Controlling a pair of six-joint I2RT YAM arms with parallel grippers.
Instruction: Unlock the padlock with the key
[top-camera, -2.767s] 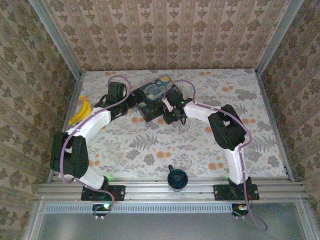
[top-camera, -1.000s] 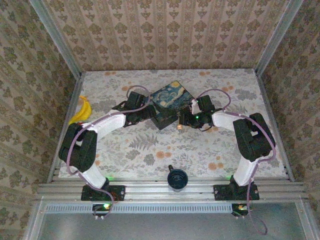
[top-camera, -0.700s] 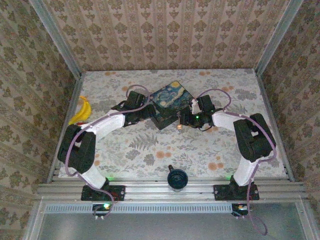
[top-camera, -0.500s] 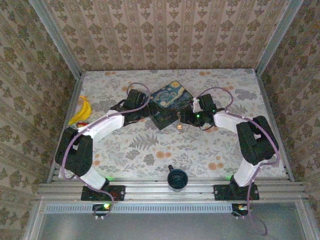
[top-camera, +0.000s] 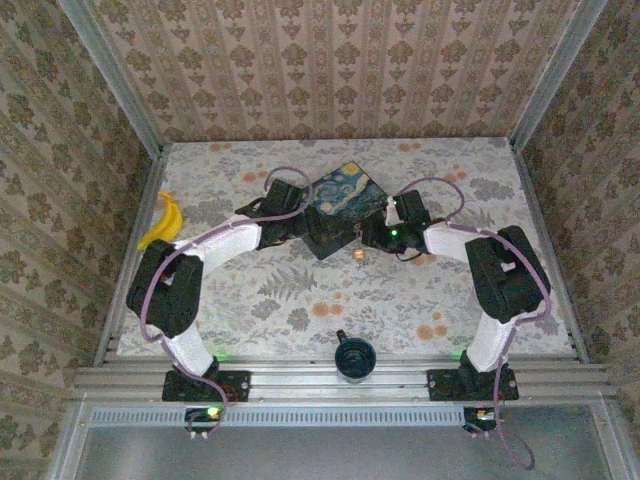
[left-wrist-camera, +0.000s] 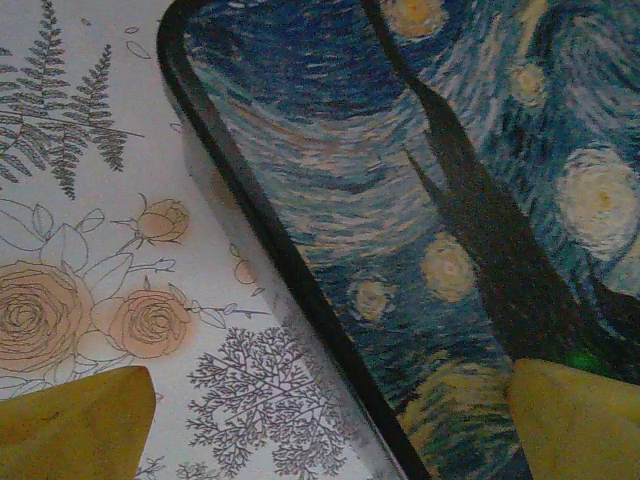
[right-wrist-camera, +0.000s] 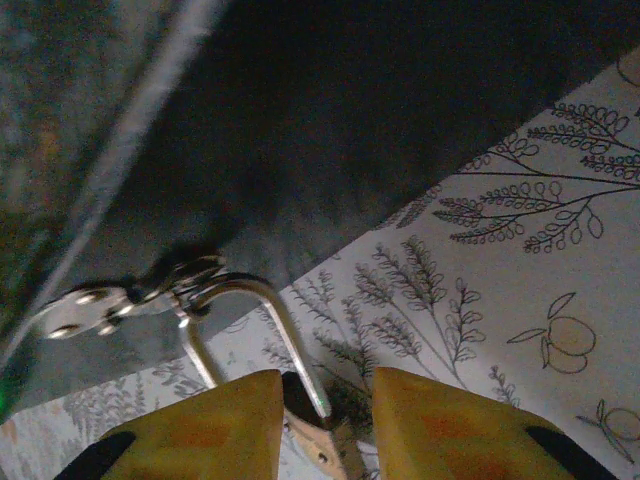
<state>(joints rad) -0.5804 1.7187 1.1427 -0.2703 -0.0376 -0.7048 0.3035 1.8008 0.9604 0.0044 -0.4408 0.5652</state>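
The padlock (right-wrist-camera: 312, 435) is seen hanging at the near side of the box (top-camera: 340, 203), which is parked a bit back from the middle of the counter (top-camera: 480, 290). In the overhead view it's just a tiny brassy speck (top-camera: 358, 254) against the box's near edge. Up close, a thin, rounded silver shackle (right-wrist-camera: 236, 286) is looped through a small shiny hasp plate (right-wrist-camera: 75, 305) with rivets in it, and a bit of the brass-coloured body is visible below.

The right fingers (right-wrist-camera: 200, 435), blunt yellow pads, are set narrowly apart on either side of the padlock's body. Whether it's actually pinched can't be told. The left fingers (left-wrist-camera: 75, 425) are spread wide and nothing is gripped: one pad is held over the cloth, the other (left-wrist-camera: 580, 420) over the box lid, with the box's edge between them.

The lid is painted in swirly dark blues with pale yellow blobs and a dark spire shape, brushy-looking. It's framed by a dark raised rim, and a dull metallic side wall is seen under that.

The counter is covered in a pale cloth printed with ferns, roses and orange flowers. A yellow banana-shaped thing (top-camera: 165, 220) is lying at the counter's left edge, and a round black object (top-camera: 352, 357) is sat at the near edge. The counter is boxed in by walls of tan damask wallpaper with metal corner rails.
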